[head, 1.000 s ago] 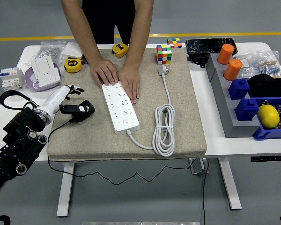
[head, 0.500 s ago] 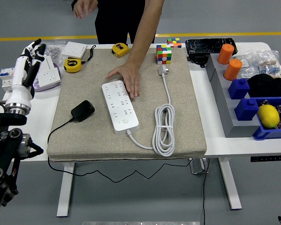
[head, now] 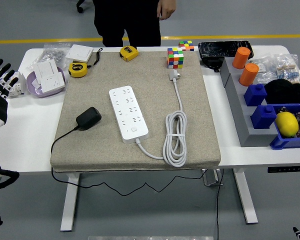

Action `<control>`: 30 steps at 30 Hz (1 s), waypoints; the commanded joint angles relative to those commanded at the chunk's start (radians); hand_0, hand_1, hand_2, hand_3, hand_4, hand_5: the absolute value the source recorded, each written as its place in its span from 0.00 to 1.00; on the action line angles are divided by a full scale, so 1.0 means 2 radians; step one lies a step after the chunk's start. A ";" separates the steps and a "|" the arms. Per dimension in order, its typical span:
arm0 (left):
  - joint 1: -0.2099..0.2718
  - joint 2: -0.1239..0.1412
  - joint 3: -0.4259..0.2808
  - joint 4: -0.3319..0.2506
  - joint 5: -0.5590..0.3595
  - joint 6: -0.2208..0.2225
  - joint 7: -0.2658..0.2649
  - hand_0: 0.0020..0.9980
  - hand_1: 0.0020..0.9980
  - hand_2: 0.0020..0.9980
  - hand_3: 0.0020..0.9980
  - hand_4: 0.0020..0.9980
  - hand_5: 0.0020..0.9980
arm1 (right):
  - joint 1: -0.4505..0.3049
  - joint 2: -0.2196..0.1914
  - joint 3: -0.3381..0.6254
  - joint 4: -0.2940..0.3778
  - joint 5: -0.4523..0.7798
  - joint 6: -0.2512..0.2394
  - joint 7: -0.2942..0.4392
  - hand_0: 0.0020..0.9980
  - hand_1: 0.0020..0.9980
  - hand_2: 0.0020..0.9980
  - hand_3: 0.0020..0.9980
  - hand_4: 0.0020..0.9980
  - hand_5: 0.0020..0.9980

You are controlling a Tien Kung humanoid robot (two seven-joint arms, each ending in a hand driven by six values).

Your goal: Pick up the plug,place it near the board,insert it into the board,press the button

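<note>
A black plug adapter (head: 88, 118) lies on the beige mat (head: 200, 125), its thin black cable running off the mat's left front edge. To its right lies the white power strip (head: 128, 114), angled, with its round button near the front end (head: 134, 128). The strip's own white cord (head: 174, 137) is coiled on the mat. My left hand (head: 1, 82) is raised at the far left edge with fingers spread, holding nothing, well away from the plug. Only a fingertip of the right hand shows, at the bottom right corner.
A person stands behind the table's far edge, hands off the table. Two yellow tape measures (head: 78, 69), white sockets (head: 48, 75), a colour cube (head: 175, 57), orange cylinders (head: 241, 57), blue bins (head: 277, 142) and a lemon (head: 287, 124) sit around the mat.
My left hand let go of the black plug and swung back to the left edge. The person took both hands off the power strip and stepped back.
</note>
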State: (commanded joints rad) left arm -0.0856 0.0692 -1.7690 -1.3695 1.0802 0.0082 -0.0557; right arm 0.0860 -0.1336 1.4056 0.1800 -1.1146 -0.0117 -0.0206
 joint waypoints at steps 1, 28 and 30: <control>0.002 -0.001 -0.004 -0.004 0.018 0.007 0.000 0.74 0.78 0.75 0.76 1.00 0.87 | 0.000 0.000 -0.001 0.000 -0.002 0.000 -0.001 1.00 0.80 0.72 0.73 1.00 1.00; 0.030 0.005 0.007 -0.055 0.146 0.048 0.017 0.64 0.69 0.68 0.72 1.00 0.71 | -0.017 0.017 0.010 0.000 -0.040 0.008 -0.008 0.99 0.79 0.72 0.74 1.00 0.85; 0.032 0.006 0.006 -0.056 0.145 0.048 0.017 0.64 0.69 0.68 0.72 1.00 0.71 | -0.014 0.018 0.007 0.000 -0.039 0.009 -0.008 0.99 0.79 0.72 0.74 1.00 0.85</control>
State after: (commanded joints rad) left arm -0.0216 0.0811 -1.7569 -1.4814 1.3712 0.1043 -0.0209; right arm 0.0575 -0.0984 1.4187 0.1800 -1.1929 0.0071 -0.0370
